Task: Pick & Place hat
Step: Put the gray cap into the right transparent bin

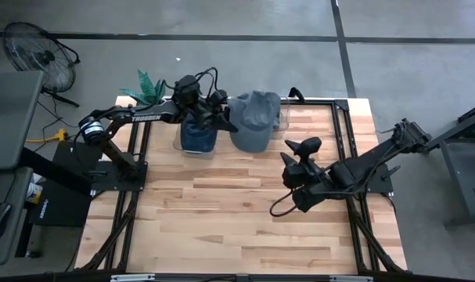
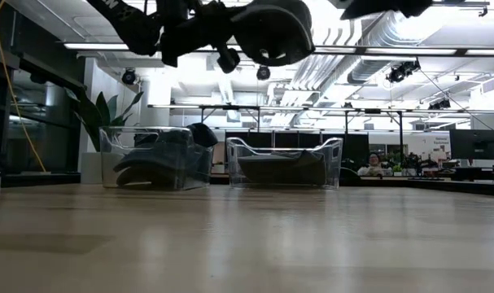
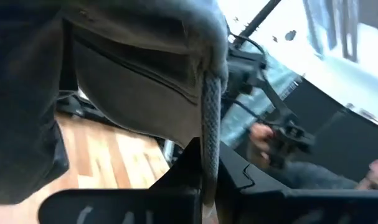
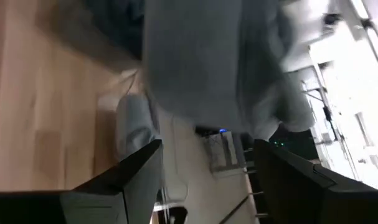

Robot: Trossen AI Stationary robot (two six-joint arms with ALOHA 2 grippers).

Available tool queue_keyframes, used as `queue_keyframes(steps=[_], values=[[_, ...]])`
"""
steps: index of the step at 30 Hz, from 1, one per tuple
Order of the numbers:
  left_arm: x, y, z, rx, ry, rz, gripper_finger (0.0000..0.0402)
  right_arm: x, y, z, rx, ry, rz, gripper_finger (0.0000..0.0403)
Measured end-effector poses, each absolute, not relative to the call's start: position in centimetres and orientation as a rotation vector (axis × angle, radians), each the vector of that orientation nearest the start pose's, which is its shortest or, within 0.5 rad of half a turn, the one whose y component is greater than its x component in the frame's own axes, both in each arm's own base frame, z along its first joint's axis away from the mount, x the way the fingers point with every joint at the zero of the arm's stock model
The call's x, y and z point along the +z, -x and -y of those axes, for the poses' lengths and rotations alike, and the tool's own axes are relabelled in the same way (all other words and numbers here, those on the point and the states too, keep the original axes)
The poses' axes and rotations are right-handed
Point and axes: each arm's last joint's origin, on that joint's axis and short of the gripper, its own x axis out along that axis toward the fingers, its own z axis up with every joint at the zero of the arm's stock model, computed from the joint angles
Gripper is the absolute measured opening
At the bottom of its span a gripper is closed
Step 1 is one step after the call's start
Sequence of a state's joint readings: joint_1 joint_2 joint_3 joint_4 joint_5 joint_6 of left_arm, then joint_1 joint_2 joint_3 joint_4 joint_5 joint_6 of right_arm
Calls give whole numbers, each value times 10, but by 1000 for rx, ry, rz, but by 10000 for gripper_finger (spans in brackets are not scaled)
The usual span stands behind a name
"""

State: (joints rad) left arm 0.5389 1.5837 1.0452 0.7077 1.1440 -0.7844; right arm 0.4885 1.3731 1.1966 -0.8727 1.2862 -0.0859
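Observation:
A grey hat (image 1: 257,119) hangs high over the far middle of the table, above the right of two clear bins (image 2: 283,163). It also shows at the top of the low view (image 2: 273,28). My left gripper (image 1: 221,113) is shut on it. The left clear bin (image 2: 155,159) holds dark blue hats (image 1: 198,135). My right gripper (image 1: 290,174) is open and empty at the table's middle right, its fingers pointing toward the grey hat (image 4: 213,62). My left gripper pinches a thin edge of the grey hat (image 3: 208,134) between its two fingers (image 3: 176,180). It comes at the hat about level from the table's left side. The hat is lifted clear of the bins and table, its dark inside (image 3: 126,81) showing.
A green plant (image 1: 147,84) stands at the far left corner behind the bins. A fan (image 1: 37,51) stands on the floor to the left. Bare wood (image 1: 221,219) lies across the table's near half. A dark cable (image 1: 280,207) loops below the right gripper.

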Motion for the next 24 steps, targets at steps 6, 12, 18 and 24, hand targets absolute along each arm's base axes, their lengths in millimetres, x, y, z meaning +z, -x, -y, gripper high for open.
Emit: queue_keyframes(steps=[6, 12, 18, 24], values=[[313, -308, -154, -672, 632, -163, 4, 310, -240, -88, -646, 1058, -831, 243], [316, -308, -154, -715, 630, -188, 4, 311, -243, -80, -627, 1218, -914, 243], [313, -306, -152, -781, 644, -244, 4, 317, -250, -76, -699, 1164, -860, 243], [311, -304, -150, -889, 581, -274, 4, 342, -251, -60, -711, 717, -635, 243]])
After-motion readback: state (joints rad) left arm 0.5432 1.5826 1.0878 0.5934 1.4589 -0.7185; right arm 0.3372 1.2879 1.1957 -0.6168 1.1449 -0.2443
